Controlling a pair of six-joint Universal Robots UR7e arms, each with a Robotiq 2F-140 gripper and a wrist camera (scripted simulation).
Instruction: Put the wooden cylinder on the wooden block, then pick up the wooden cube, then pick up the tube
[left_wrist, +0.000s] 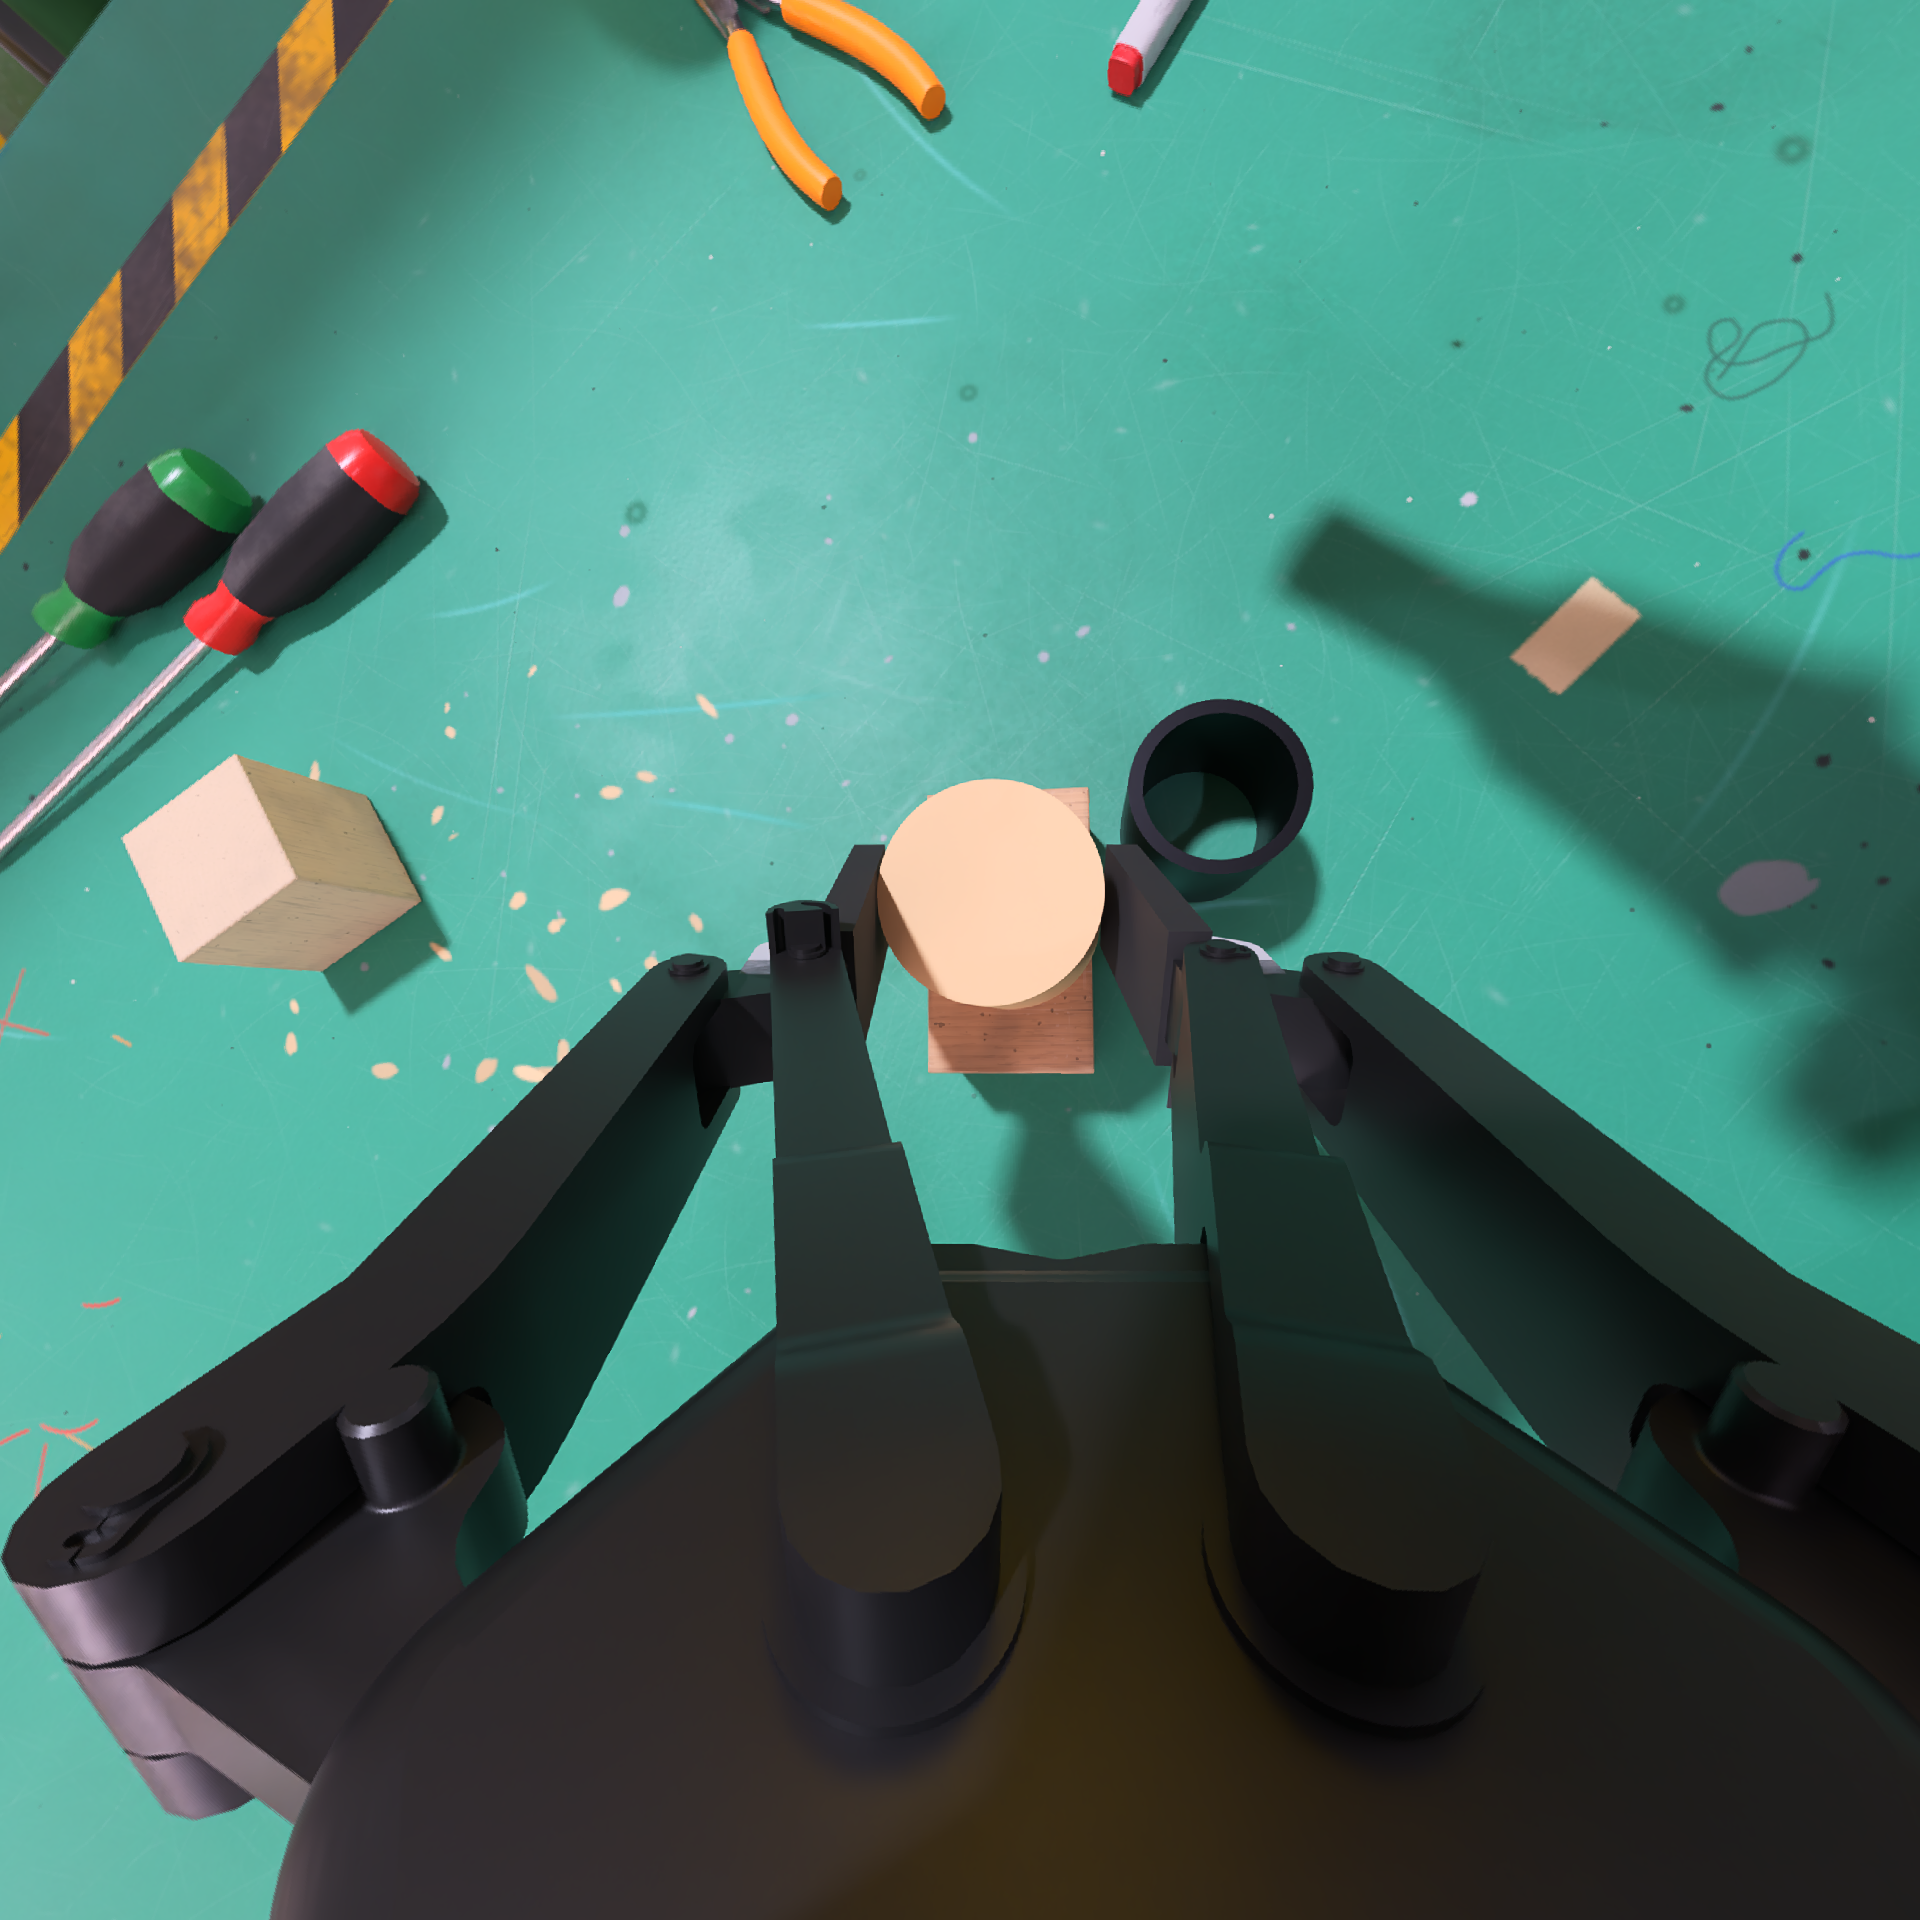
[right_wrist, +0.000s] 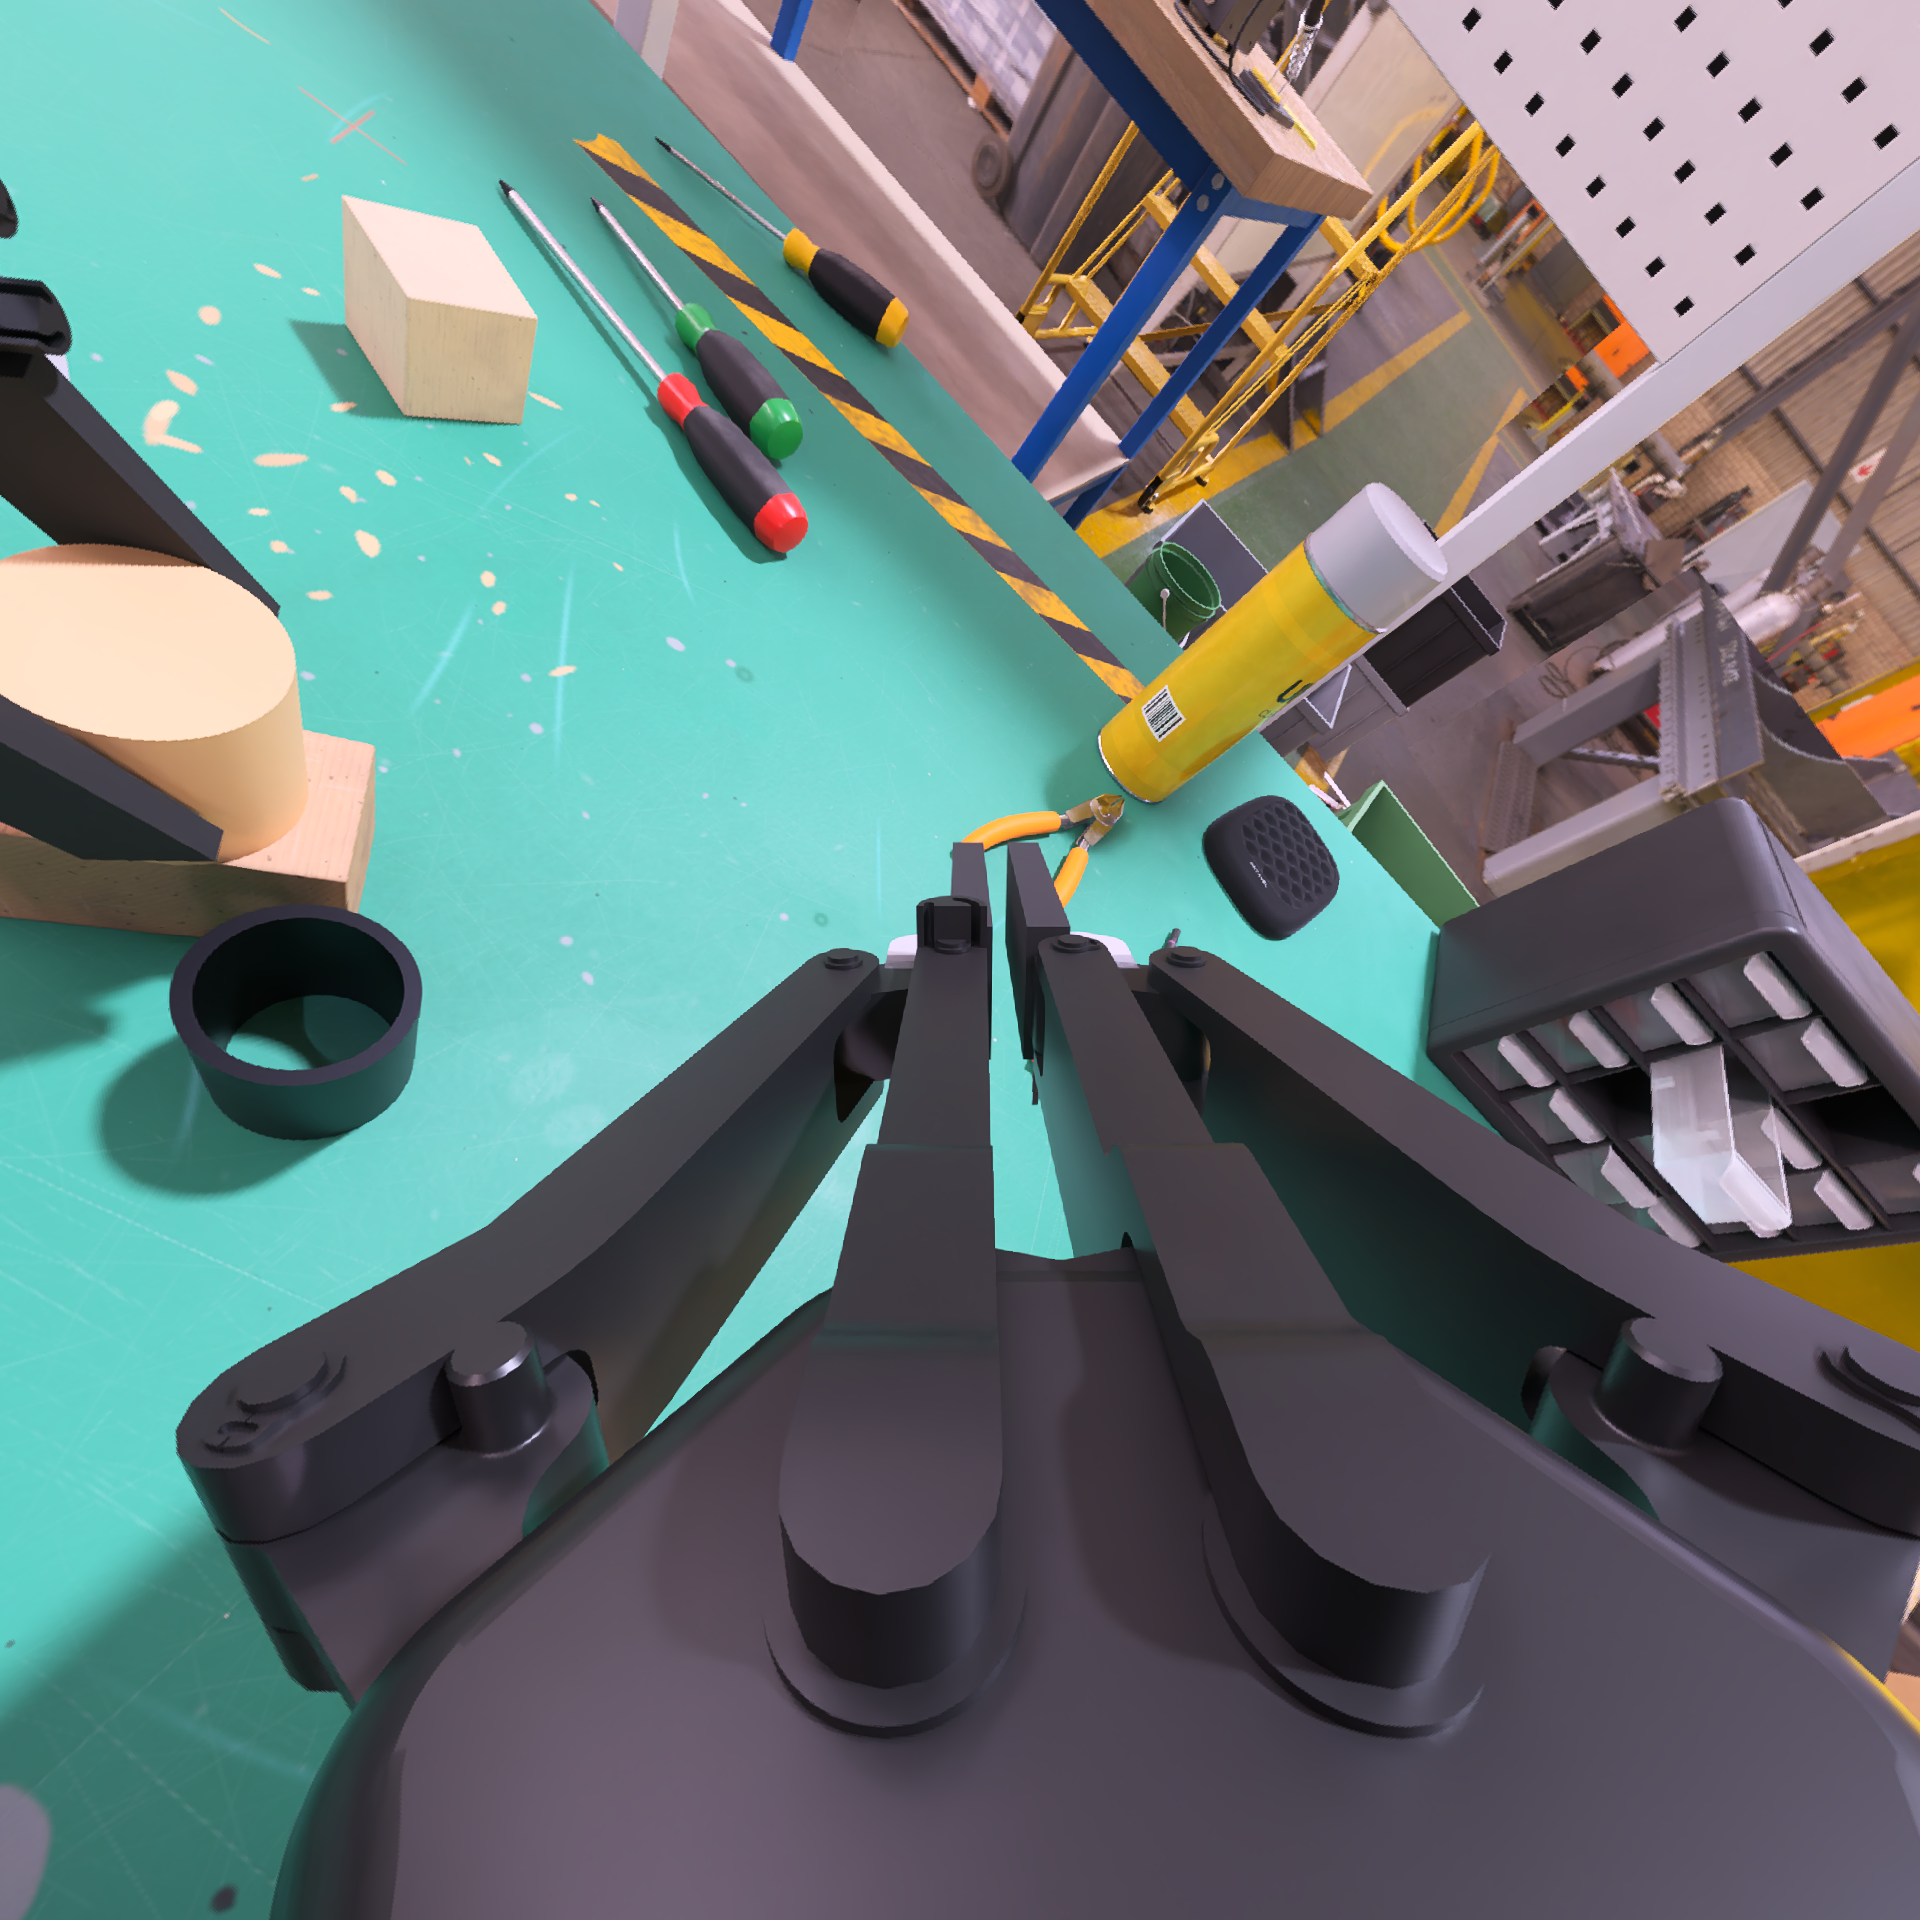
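My left gripper (left_wrist: 992, 878) is shut on the round wooden cylinder (left_wrist: 990, 914), which stands upright on the flat wooden block (left_wrist: 1013, 1039). In the right wrist view the cylinder (right_wrist: 156, 665) rests on the block (right_wrist: 301, 831) with the left gripper's fingers (right_wrist: 104, 816) on both sides. The black tube (left_wrist: 1218, 795) stands just right of the block and shows in the right wrist view (right_wrist: 296, 1023). The pale wooden cube (left_wrist: 265, 868) lies to the left; it also shows in the right wrist view (right_wrist: 436, 312). My right gripper (right_wrist: 995, 868) is shut and empty above the green mat.
Two screwdrivers (left_wrist: 239, 561), orange pliers (left_wrist: 821, 94) and a marker (left_wrist: 1138, 47) lie farther off. A thin tan piece (left_wrist: 1574, 634) lies to the right. A yellow can (right_wrist: 1247, 655), a black pad (right_wrist: 1273, 862) and a drawer box (right_wrist: 1683, 1039) stand by the striped table edge (right_wrist: 883, 416).
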